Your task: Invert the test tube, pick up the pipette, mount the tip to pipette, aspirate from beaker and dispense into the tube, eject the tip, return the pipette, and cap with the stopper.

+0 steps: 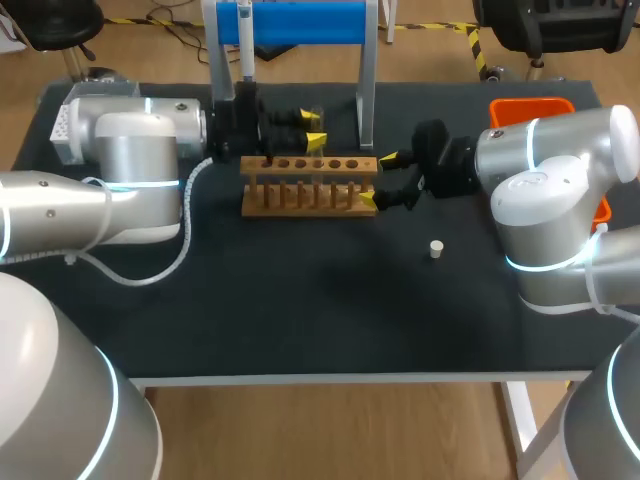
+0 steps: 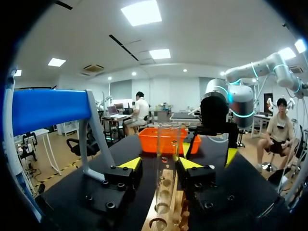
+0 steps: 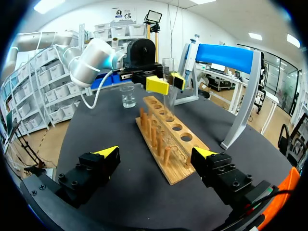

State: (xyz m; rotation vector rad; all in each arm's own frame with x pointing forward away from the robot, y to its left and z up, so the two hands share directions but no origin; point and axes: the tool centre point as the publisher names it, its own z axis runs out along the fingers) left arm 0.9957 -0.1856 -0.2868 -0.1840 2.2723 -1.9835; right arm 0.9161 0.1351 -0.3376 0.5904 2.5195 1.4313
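A clear test tube [image 2: 167, 149] stands upright, mouth up, in a hole near the middle of the wooden rack [image 1: 310, 186]. My left gripper [image 2: 160, 163] is open around it, with a gap showing on one side; the right wrist view shows the same gripper [image 3: 167, 83] and tube [image 3: 168, 72]. At the rack's right end my right gripper [image 1: 378, 178] is wide open, one finger on each side and holding nothing [image 3: 156, 154]. The pipette [image 1: 246, 40] hangs on the blue stand [image 1: 300, 22]. A glass beaker [image 3: 127, 96] stands to the left of the rack. The white stopper [image 1: 436, 248] lies in front of the right arm.
An orange bin [image 1: 530, 108] sits at the back right corner, partly behind my right arm. The stand's grey legs [image 1: 366, 90] rise just behind the rack. The black table [image 1: 300, 320] stretches bare in front of the rack.
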